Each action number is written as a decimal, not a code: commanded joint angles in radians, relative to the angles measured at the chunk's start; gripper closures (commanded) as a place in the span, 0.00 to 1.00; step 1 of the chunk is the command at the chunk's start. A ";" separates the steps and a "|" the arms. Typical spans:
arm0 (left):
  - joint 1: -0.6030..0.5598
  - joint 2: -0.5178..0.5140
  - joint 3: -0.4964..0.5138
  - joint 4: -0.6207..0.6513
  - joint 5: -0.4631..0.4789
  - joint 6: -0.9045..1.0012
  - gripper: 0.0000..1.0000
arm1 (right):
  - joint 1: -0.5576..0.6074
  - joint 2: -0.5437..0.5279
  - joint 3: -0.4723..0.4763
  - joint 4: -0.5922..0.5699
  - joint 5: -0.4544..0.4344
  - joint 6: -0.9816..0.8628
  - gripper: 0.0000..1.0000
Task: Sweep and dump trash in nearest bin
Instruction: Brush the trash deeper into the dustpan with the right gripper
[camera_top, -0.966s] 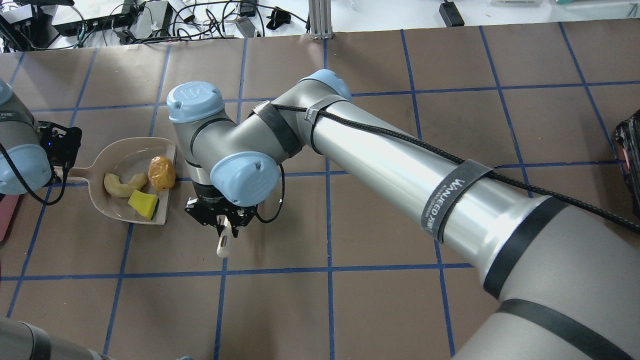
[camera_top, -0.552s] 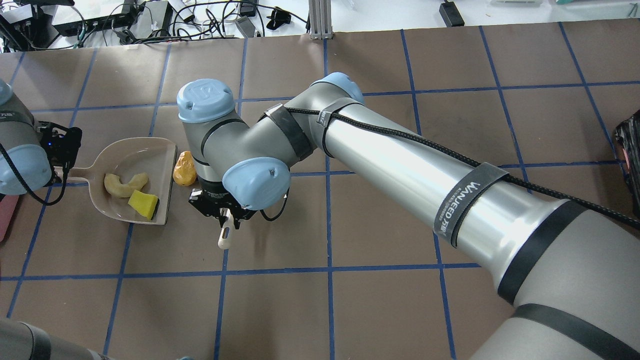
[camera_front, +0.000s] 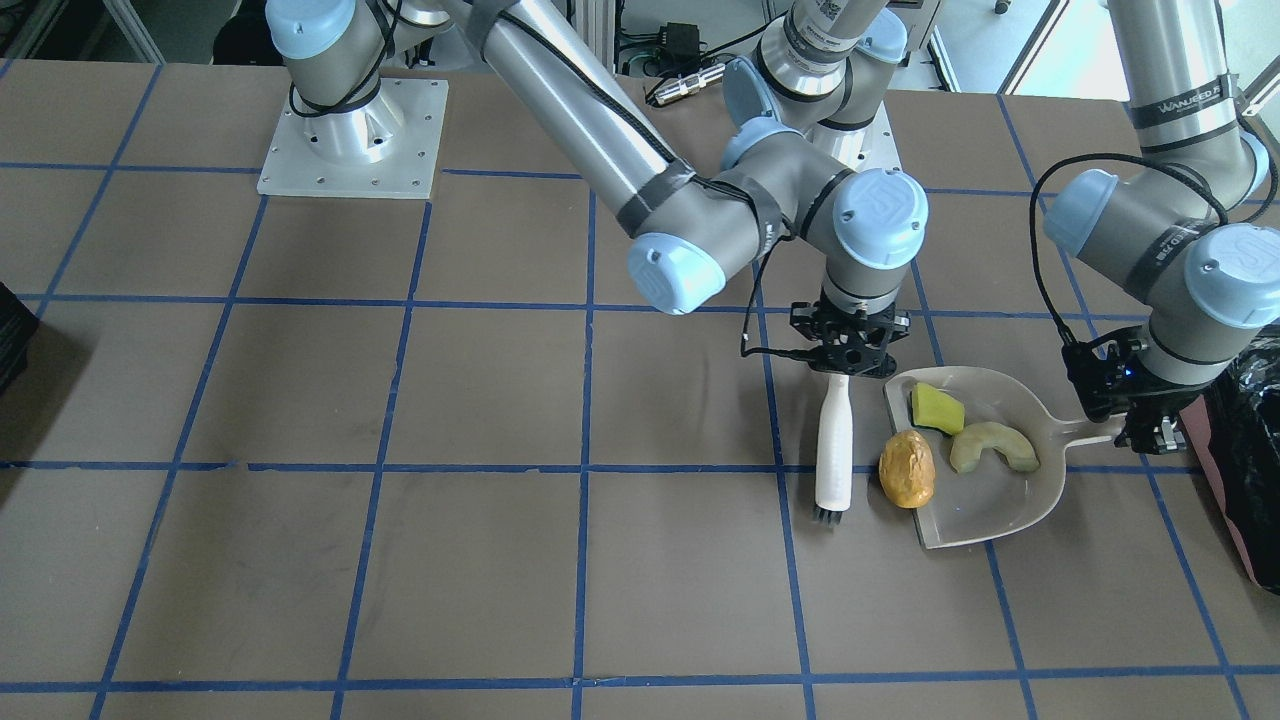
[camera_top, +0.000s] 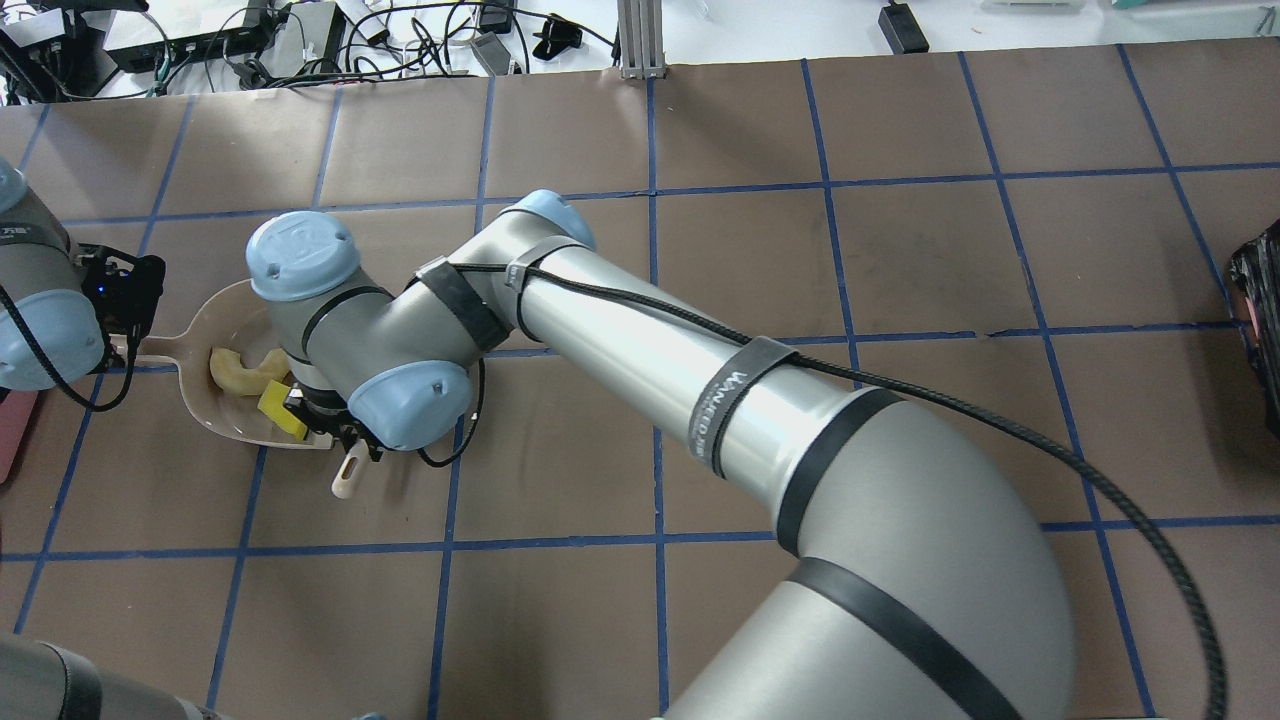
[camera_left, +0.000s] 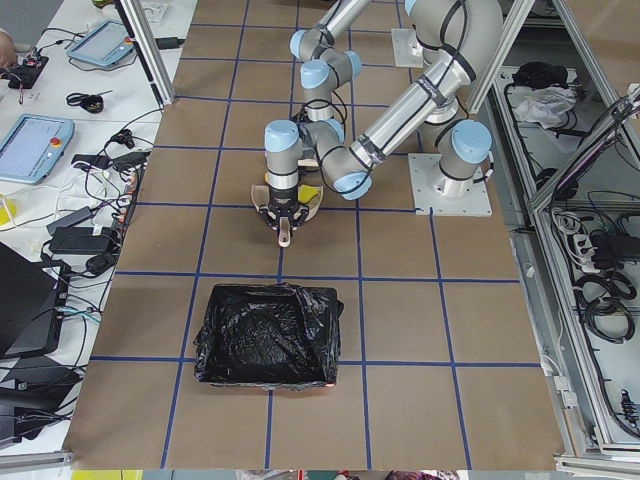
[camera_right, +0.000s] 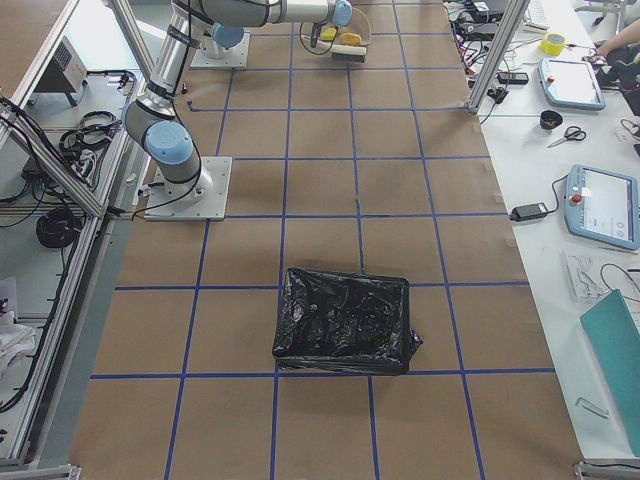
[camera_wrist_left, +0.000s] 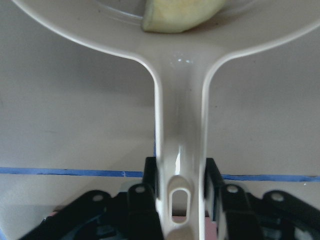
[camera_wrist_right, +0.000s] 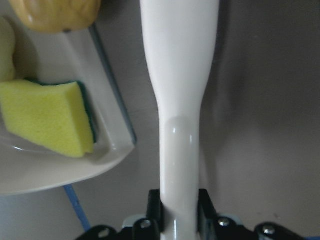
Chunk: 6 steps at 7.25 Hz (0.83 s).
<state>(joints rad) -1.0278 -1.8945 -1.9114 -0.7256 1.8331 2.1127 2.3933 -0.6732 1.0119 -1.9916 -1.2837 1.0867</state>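
Note:
A beige dustpan (camera_front: 1000, 505) lies on the table. My left gripper (camera_front: 1140, 430) is shut on its handle (camera_wrist_left: 180, 140). In the pan lie the yellow-and-green sponge chunk (camera_front: 937, 408) and the pale cream curved piece (camera_front: 993, 447). The golden-brown lump (camera_front: 906, 468) sits on the pan's open edge. My right gripper (camera_front: 848, 350) is shut on a white brush (camera_front: 832, 450), which stands just beside the lump with its bristles down. In the overhead view the right arm hides the lump; the sponge (camera_top: 275, 412) and the cream piece (camera_top: 235, 370) show. The pink bin with a black bag (camera_front: 1245, 450) stands next to the left gripper.
A dark container (camera_front: 10, 340) sits at the opposite table end, far from the pan. The right arm (camera_top: 620, 340) stretches across the table's middle and over the pan. Cables and devices (camera_top: 250, 40) lie beyond the far edge.
The golden-brown lump rolled out of the pan to its right. My right arm then swung left with the brush and now covers the pan's edge. The left gripper has not moved.

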 joint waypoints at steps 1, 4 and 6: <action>0.000 -0.003 0.002 0.000 0.000 0.000 1.00 | 0.027 0.066 -0.091 -0.003 0.042 -0.146 1.00; 0.000 -0.003 0.002 0.000 0.000 0.000 1.00 | 0.020 0.064 -0.093 0.045 0.034 -0.642 1.00; 0.000 -0.003 0.002 0.000 0.002 0.000 1.00 | 0.018 0.044 -0.078 0.068 0.027 -0.612 1.00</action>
<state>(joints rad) -1.0277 -1.8975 -1.9098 -0.7256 1.8334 2.1123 2.4124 -0.6191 0.9252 -1.9421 -1.2522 0.4741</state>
